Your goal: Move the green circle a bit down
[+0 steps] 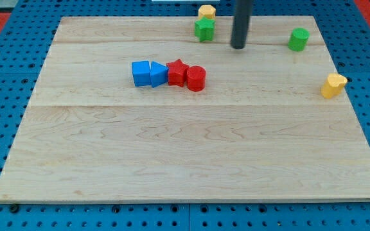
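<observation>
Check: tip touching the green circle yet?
Apart. The camera view shows bare wood between my tip and the green circle, which sits well off to the view's right; the tip is closer to the green star.

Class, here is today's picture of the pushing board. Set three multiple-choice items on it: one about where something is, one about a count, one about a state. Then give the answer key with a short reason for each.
1. Where is the green circle relative to my tip?
A. toward the view's right
B. toward the view's left
C. directly below it

2. How many blocks form the touching row near the board's middle?
A. two
B. four
C. six

3. Is my tip touching the green circle?
A. yes, pressed against it
B. no, bare board lies between them
C. it rests on top of it

Key: 1 A, the circle sits right of the rod's end. 2 B, blue cube, blue triangle, red star, red cylinder. 3 B, a clear gap shows.
</observation>
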### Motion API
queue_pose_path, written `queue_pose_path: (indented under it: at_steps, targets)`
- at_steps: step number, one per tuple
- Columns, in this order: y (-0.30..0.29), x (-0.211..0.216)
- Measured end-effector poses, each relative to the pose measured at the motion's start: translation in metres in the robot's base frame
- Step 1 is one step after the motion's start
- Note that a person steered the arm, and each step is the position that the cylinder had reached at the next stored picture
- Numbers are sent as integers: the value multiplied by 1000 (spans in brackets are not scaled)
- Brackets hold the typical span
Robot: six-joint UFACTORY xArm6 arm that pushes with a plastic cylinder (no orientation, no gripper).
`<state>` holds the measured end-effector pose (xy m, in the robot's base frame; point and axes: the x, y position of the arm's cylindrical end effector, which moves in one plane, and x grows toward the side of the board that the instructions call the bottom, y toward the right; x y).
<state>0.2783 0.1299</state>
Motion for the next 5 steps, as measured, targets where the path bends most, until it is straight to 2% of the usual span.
queue_pose_path:
  at_steps: [1, 3, 4, 5]
  targets:
    - [56, -24]
    - [173, -30]
    - [180, -26]
    - [136, -17]
